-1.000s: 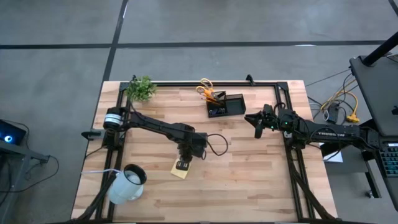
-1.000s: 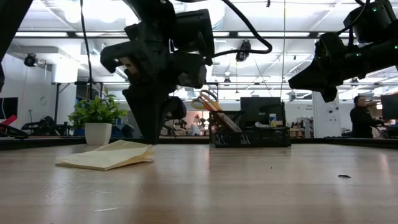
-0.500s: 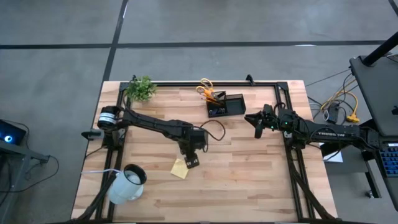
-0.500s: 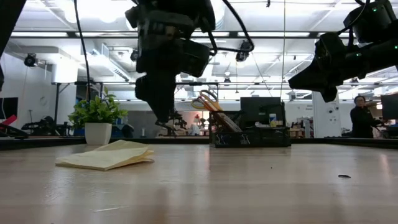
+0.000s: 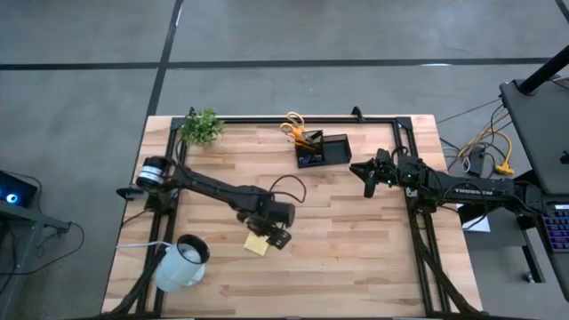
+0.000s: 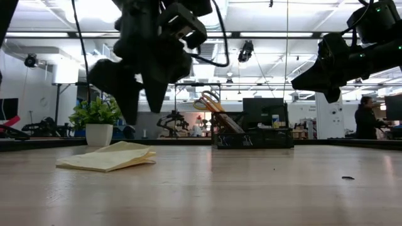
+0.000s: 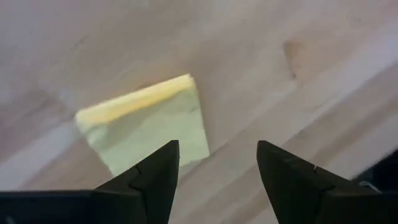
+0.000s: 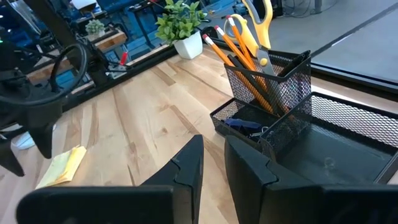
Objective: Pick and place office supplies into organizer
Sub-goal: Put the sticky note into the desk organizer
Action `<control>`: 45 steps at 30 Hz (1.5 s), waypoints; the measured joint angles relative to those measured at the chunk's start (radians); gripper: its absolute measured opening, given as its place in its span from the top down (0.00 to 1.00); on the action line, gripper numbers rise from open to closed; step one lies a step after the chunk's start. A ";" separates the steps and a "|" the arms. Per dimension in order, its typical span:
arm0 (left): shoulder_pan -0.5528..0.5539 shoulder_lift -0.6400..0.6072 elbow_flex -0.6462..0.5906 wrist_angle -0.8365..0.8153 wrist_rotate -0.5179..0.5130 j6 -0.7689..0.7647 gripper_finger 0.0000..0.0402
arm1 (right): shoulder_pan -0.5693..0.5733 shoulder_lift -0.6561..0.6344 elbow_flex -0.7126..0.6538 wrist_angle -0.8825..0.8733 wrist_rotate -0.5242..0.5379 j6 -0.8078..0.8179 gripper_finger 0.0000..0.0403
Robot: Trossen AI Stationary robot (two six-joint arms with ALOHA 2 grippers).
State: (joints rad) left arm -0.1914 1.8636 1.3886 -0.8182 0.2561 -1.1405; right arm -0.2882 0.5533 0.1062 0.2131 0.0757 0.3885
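The yellow sticky-note pad [image 5: 257, 244] lies flat on the wooden table, also seen in the low view [image 6: 107, 157] and the left wrist view [image 7: 146, 124]. My left gripper [image 5: 277, 238] hovers open just above and to the right of it, pointing steeply down, with nothing between its fingers [image 7: 217, 149]. The black mesh organizer [image 5: 323, 151] stands at the far middle, holding the yellow-handled scissors [image 8: 258, 18] and orange pencils [image 8: 239, 56]. My right gripper [image 5: 366, 178] waits in the air right of the organizer, with a narrow empty gap [image 8: 213, 162].
A white desk lamp lies near the left front corner. A small green plant [image 5: 202, 126] stands at the far left. Black frame rails [image 5: 418, 231] run along the table's sides. A tiny dark bit [image 6: 347, 177] lies on the table at the right. A person [image 6: 364, 119] stands in the room behind.
My left gripper stood shut, tips down at the pad's right edge. It has risen off it, shifted a little toward the table's front edge, rolled about its pointing line and opened. The pad has stayed where it lay.
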 joint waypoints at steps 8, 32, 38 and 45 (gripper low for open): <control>-0.048 0.000 -0.002 -0.065 -0.049 -0.193 0.50 | 0.000 0.000 0.000 0.000 0.003 -0.006 0.86; -0.064 0.001 -0.084 -0.101 -0.241 -0.282 0.50 | 0.000 0.000 0.000 -0.002 0.003 -0.007 0.86; -0.059 0.001 -0.119 -0.092 -0.238 -0.294 0.50 | 0.000 0.000 0.000 -0.002 0.003 -0.004 0.86; -0.056 0.001 -0.171 0.088 -0.187 -0.305 0.50 | 0.000 0.000 0.000 -0.002 0.003 -0.005 0.86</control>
State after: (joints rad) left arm -0.2478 1.8649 1.2180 -0.7306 0.0689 -1.4455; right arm -0.2882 0.5529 0.1066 0.2111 0.0788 0.3833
